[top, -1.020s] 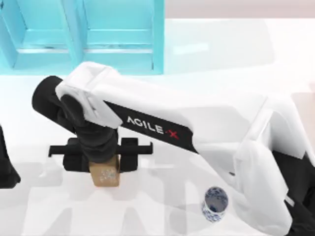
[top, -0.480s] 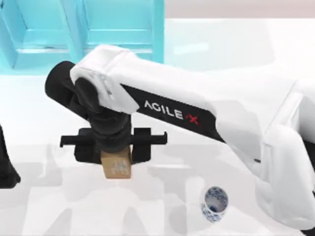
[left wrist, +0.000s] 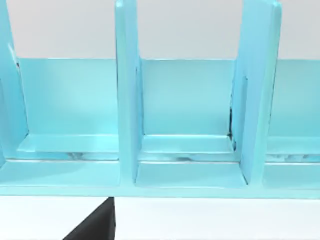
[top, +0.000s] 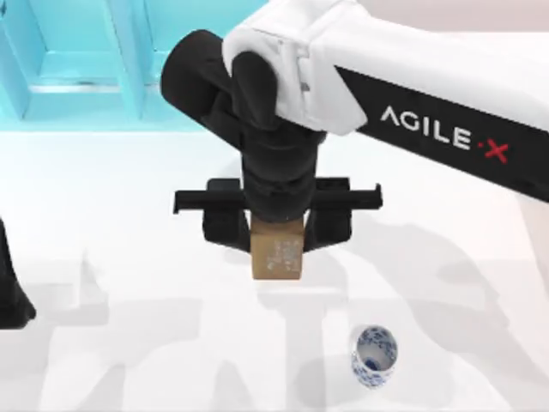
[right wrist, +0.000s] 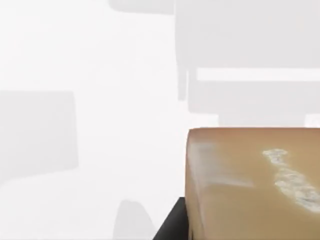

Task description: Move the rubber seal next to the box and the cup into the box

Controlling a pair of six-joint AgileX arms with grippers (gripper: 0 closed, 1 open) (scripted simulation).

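Observation:
The rubber seal (top: 277, 257), a tan block with a whitish mottled mark, hangs above the table's middle, and my right gripper (top: 277, 235) is shut on it from above. It sits in front of the right end of the cyan box (top: 129, 64), some way off it. In the right wrist view the rubber seal (right wrist: 250, 185) is close up over bare white table. The cup (top: 375, 354), white with blue flowers, stands upright near the front edge, right of the seal. My left arm (top: 10, 292) is parked at the left edge.
The box (left wrist: 180, 110) has upright dividers forming several open compartments, seen head-on from the left wrist. The right arm's white link (top: 429, 94) spans the table's right half above the surface. White table lies between the seal, the cup and the box.
My right gripper has carried the rubber seal to the right and up off the table, closer to the box's right end. The cup and the left arm have not moved.

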